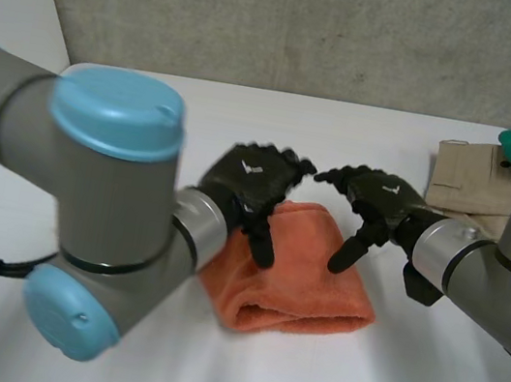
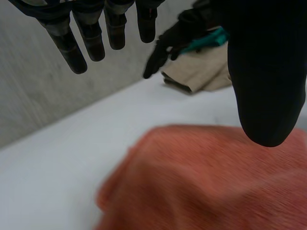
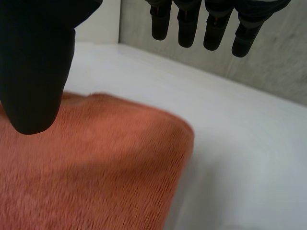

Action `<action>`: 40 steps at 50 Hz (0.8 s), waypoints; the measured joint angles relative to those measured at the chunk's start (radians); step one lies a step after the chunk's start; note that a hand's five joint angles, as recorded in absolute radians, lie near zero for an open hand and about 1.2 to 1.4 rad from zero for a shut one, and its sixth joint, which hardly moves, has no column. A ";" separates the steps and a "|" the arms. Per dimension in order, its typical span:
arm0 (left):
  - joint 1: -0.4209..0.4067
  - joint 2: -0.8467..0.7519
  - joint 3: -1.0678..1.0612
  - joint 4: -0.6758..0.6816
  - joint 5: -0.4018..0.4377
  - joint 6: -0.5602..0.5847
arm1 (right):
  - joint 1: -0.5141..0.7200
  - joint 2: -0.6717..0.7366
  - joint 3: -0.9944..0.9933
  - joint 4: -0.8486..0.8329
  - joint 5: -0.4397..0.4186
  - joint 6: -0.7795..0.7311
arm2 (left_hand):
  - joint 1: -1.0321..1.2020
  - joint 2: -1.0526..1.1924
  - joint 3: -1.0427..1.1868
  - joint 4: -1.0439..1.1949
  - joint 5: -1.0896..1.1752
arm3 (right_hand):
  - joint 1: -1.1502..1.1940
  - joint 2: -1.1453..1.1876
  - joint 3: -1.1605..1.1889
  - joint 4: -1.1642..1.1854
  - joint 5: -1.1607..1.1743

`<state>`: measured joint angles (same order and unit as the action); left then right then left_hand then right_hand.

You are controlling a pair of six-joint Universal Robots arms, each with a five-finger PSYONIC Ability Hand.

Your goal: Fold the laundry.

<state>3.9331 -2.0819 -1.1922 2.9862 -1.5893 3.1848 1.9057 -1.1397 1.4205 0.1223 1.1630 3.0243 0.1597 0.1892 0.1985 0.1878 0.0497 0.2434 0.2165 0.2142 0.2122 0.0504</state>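
White table bears a folded orange towel at its middle; left hand and right hand, both relaxed and empty, hover just above its far side, equally near

Left robot hand, right (both relaxed).

Over an orange towel, left hand held open; fingers straight and spread, well apart from the thumb, empty between; towel thick and rumpled under the palm, lying on the white table; past the fingertips, right hand, dark, one finger angled down toward the table; behind it, a folded beige garment near the table's edge along the grey wall; touching that garment's far side, a teal item, partly hidden.
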 measured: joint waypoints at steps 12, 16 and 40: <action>-0.035 -0.209 0.113 -0.145 -0.123 -0.042 | 0.003 0.173 -0.062 0.049 0.028 -0.126 | 0.000 0.000 0.000 0.000 0.000 | 0.000 0.000 0.000 0.000 0.000; -0.018 -0.240 0.112 -0.174 -0.153 -0.028 | 0.001 0.208 -0.067 0.043 0.050 -0.167 | 0.000 0.000 0.000 0.000 0.000 | -0.001 0.000 0.000 0.000 0.000; 0.069 0.128 0.031 -0.156 0.077 0.033 | 0.114 -0.201 0.296 -0.300 0.148 -0.389 | 0.000 0.000 0.000 0.000 0.000 | -0.017 0.000 0.000 0.000 0.000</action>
<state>4.0022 -1.9539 -1.1608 2.8302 -1.5122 3.2174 2.0200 -1.3404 1.7167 -0.1773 1.3107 2.6351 0.1598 0.1892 0.1985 0.1878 0.0495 0.2264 0.2163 0.2142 0.2122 0.0499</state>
